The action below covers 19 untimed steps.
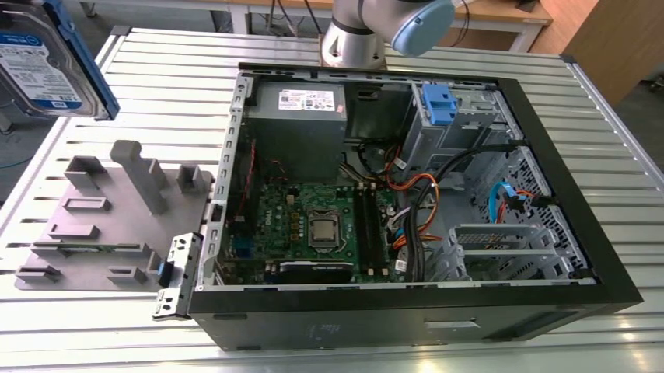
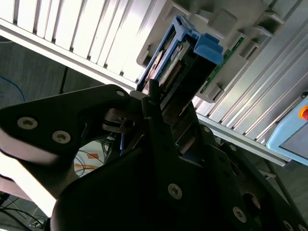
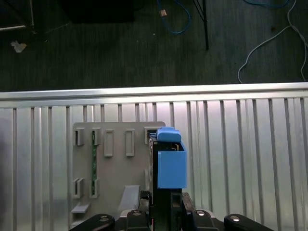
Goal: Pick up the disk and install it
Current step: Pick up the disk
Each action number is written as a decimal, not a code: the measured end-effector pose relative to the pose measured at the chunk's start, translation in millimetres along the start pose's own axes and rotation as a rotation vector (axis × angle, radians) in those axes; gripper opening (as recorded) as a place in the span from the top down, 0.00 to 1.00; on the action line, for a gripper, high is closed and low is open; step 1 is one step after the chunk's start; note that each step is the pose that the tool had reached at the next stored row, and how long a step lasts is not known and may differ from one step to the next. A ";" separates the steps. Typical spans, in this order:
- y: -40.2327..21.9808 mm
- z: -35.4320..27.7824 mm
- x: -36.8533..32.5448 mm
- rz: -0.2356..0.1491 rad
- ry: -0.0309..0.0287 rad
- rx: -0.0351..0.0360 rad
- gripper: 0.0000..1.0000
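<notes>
The disk point(image 1: 47, 66), a silver drive with a blue-and-white label and blue side rails, hangs in the air at the exterior view's upper left, above and behind the grey holder block point(image 1: 114, 217). In both wrist views my gripper point(image 3: 161, 204) is shut on the disk point(image 3: 171, 161), which I see edge-on with its blue rail outward. The black fingers point(image 2: 159, 120) clamp the disk point(image 2: 175, 57) at its near end. The holder block point(image 3: 115, 163) lies below the disk on the slatted table.
An open computer case point(image 1: 581, 194) lies on the slatted metal table point(image 1: 155, 85), showing a motherboard point(image 1: 311, 225), a grey power-supply box point(image 1: 298, 116) and a drive bay with a blue part point(image 1: 436, 101). The arm's base point(image 1: 358, 35) stands behind the case. Cables lie on the floor point(image 3: 269, 43).
</notes>
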<state>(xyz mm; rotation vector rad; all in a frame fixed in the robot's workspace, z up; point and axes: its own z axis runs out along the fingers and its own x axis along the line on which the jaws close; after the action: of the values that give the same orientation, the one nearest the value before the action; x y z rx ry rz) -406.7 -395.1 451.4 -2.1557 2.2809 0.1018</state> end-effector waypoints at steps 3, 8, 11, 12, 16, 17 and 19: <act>0.2 -3.8 -0.2 0.000 0.0000 -0.0001 0.65; 0.6 -12.1 -0.8 0.000 0.0000 0.0000 0.65; 0.9 -18.5 -1.2 0.000 -0.0001 0.0000 0.65; 1.0 -20.8 -1.4 0.000 0.0000 0.0000 0.65; 1.5 -32.0 -2.2 0.000 0.0000 0.0000 0.65; 1.6 -34.6 -2.3 0.000 0.0000 0.0000 0.65; 1.9 -39.2 -2.6 0.000 0.0000 0.0000 0.65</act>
<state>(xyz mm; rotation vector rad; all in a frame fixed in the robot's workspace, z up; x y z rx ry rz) -406.7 -394.3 490.8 -2.1557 2.2808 0.1018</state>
